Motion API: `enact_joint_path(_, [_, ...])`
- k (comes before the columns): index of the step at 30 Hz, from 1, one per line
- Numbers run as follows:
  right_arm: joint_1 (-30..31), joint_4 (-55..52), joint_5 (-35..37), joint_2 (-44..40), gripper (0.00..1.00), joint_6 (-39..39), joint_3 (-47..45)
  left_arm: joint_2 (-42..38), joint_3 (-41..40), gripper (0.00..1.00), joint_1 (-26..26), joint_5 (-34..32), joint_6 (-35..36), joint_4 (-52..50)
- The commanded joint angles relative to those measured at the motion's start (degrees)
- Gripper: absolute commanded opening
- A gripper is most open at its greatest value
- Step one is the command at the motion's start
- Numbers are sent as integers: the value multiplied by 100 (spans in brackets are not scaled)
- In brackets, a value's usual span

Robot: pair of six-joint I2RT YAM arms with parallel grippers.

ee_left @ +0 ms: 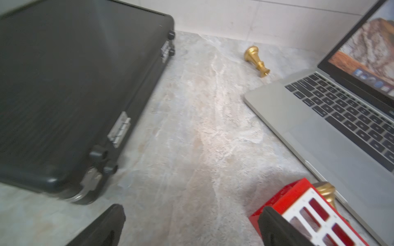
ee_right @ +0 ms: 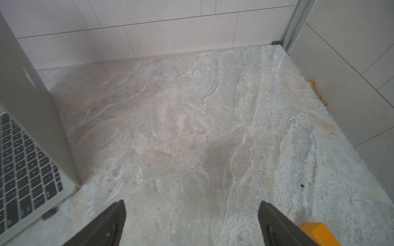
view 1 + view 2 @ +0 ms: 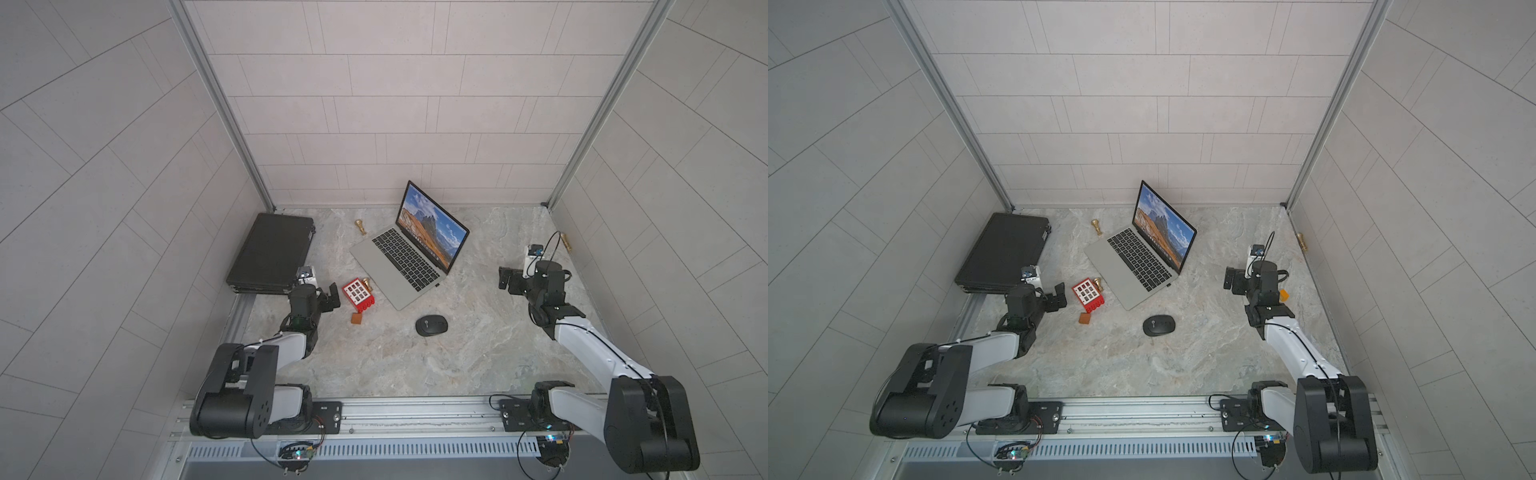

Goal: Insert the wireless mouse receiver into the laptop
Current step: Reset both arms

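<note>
1. Only the black case (image 3: 270, 253) counts as a container. It lies flat just beside the left gripper (image 3: 333, 297), on the side away from the laptop (image 3: 390, 270). Its lid is down, so its contents are hidden.
2. The left gripper's fingers (image 1: 110, 223) stand apart with nothing between them. In the left wrist view a red block with a white grid face (image 1: 315, 215) sits right at one fingertip.
3. The right gripper (image 3: 503, 279) is spread wide and empty over the bare marble table (image 2: 191, 127). An orange block (image 2: 317, 232) lies close behind one finger.
4. The wireless mouse receiver (image 3: 437, 285) is a tiny black nub, far smaller than the black mouse (image 3: 431, 325). It sticks out of the laptop's side edge near the rear corner, on the side facing the right gripper and apart from it.
5. In the right wrist view the receiver (image 2: 49, 213) is a dark, blurred stub against the silver edge.
6. The laptop stands open between the two grippers, with a mountain scene on its screen.
</note>
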Motion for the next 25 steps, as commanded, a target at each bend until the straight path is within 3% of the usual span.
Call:
enact_joint_path(1, [-42,2093,401,427,100,-109,-449,824,420,100,46,934,405,1291])
enact_joint_path(2, [-38,2481,368,681,100,-225,-508,1078,491,100,53,980,432,1469])
enact_joint_path(5, [-43,3308,297,1429,100,-477,-572,828,965,100,82,376,118,144])
enact_joint_path(9, [-60,4376,-126,2311,100,-680,-605,870,947,100,81,247,109,247])
enact_joint_path(11, [-77,3489,-113,2082,100,-660,-365,831,958,100,81,250,107,162])
enact_joint_path(14, [-156,3852,-251,2217,100,-604,-440,832,950,100,73,246,114,191])
enact_joint_path(25, [-157,3563,-241,2117,100,-578,-381,843,960,100,74,246,107,170])
